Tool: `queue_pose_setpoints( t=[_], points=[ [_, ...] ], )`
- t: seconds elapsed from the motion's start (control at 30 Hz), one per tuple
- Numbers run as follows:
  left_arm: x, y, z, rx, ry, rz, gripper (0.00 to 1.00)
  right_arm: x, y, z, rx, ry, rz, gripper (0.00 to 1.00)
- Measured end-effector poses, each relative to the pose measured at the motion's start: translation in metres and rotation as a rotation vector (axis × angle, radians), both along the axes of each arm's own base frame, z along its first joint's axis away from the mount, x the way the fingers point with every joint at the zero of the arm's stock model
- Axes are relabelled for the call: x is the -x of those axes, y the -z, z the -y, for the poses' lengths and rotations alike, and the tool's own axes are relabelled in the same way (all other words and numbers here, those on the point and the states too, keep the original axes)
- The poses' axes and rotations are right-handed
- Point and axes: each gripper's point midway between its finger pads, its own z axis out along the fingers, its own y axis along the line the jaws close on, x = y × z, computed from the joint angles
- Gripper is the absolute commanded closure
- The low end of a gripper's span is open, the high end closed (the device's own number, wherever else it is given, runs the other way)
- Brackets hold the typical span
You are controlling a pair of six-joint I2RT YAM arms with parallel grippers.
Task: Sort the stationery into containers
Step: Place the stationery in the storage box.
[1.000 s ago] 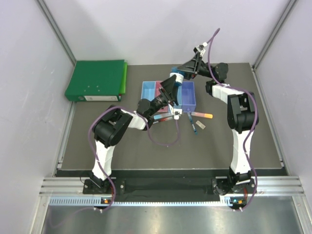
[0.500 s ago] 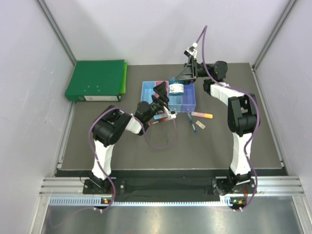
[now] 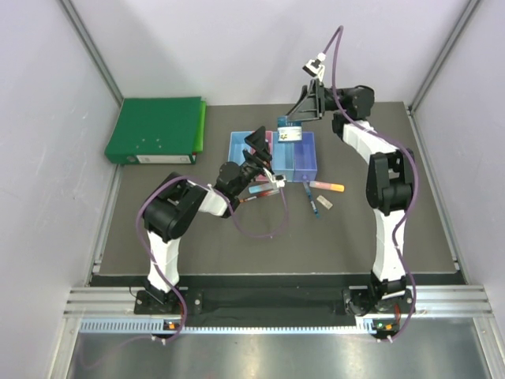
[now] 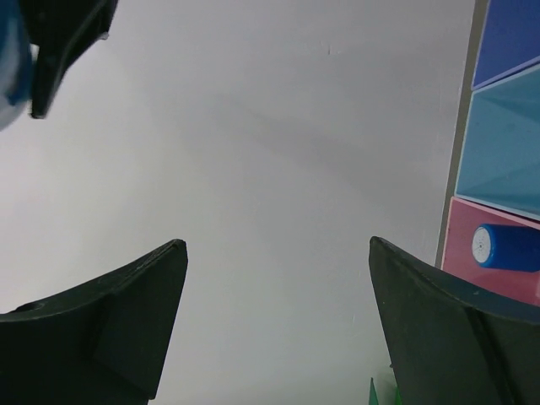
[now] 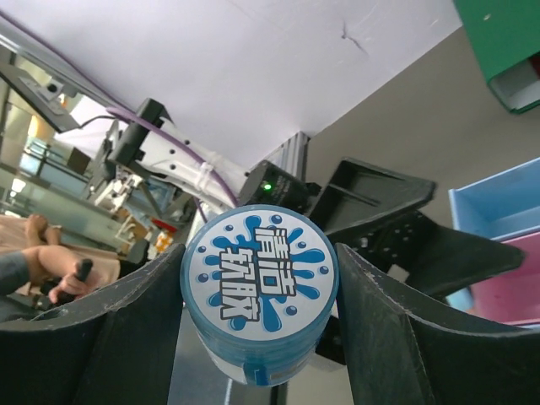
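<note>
My right gripper (image 3: pixel 293 125) is shut on a small round blue-white bottle (image 3: pixel 288 135), held in the air above the row of four joined bins (image 3: pixel 302 164). In the right wrist view the bottle (image 5: pixel 260 291) with its splash label sits between the fingers of that gripper (image 5: pixel 260 253). My left gripper (image 3: pixel 262 148) is open and empty, raised over the bins' left part; in its own view (image 4: pixel 277 243) it faces the wall. A blue round item (image 4: pixel 506 247) lies in the pink bin (image 4: pixel 481 287). A red-blue pen (image 3: pixel 264 189), a dark blue pen (image 3: pixel 313 202), an orange-pink marker (image 3: pixel 327 186) and a pale block (image 3: pixel 326 204) lie on the table.
A big green binder (image 3: pixel 158 129) lies at the back left. Grey walls close the table on three sides. The left arm's purple cable (image 3: pixel 260 229) loops over the mat in front of the bins.
My right gripper dipped toward the bins and then rose a little, still holding the bottle. My left gripper came down and opened wider.
</note>
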Motion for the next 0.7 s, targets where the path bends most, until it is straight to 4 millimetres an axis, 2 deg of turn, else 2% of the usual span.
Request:
queue_pose_setpoints(
  t=[0.23,0.37,0.7],
  points=[
    [0.001,-0.006,-0.001,0.008,-0.005,0.007,0.07,-0.019,0.012,-0.001,0.000,-0.003,0.089,1.00],
    [0.001,-0.007,-0.001,0.009,-0.007,0.009,0.08,-0.024,0.012,-0.002,-0.004,-0.007,0.154,1.00],
    [0.004,-0.012,0.001,0.015,-0.007,0.017,0.08,-0.035,-0.021,-0.002,-0.055,0.013,0.429,1.00]
  ],
)
